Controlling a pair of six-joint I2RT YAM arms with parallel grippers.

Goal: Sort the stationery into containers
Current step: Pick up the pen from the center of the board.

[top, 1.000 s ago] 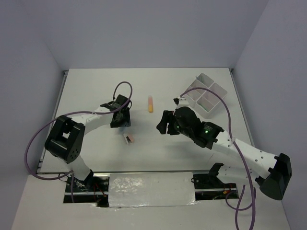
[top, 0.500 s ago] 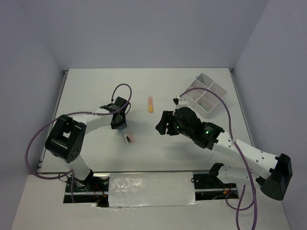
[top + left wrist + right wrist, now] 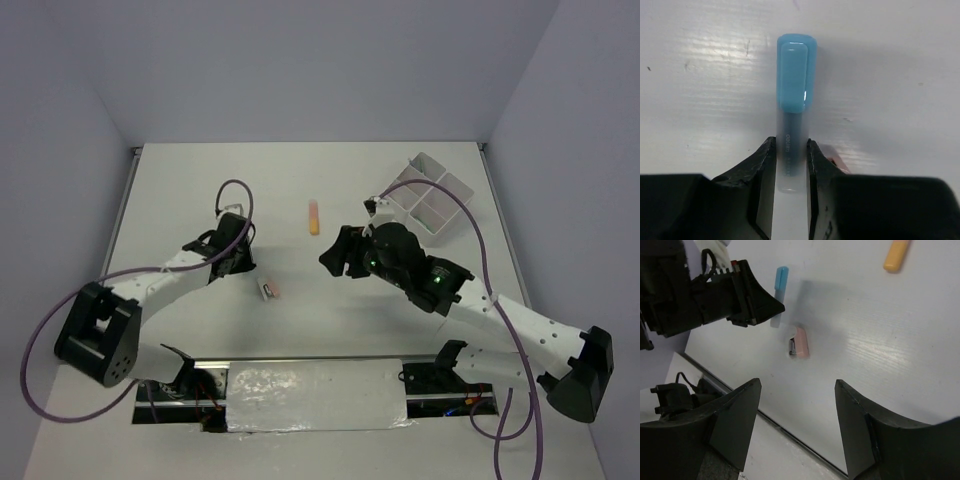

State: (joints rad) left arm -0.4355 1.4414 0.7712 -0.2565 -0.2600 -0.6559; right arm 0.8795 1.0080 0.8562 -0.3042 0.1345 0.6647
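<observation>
Because the left claw grips the pen only at the clear tail end of its barrel, most of the length, blue cap included, juts out ahead of the fingers unsupported. That is the first risk as I judge it. A smooth round barrel held so near its end can swivel or slide out on a quick swing, and the pen would drop onto the surface. I cannot tell whether the pen is clear of the surface or touching it. If the cap drags, a sideways move could lever it out of the grip.

Just beside that claw lies the pink piece, loose on the surface. A low sweep of the claw or the pen tip could knock it away and make it harder to pick up.

Further out, the right claw hangs above the middle of the surface, jaws spread wide with nothing between them. It sits between the left claw and the tray, so a straight carry risks the arms meeting. A handover risks a fumble on the same slippery barrel.

Beyond it the orange piece lies alone. Farthest, toward the right back corner, the tray stands well apart from the pen, a long reach for the left arm. A release short of its wall would miss.
</observation>
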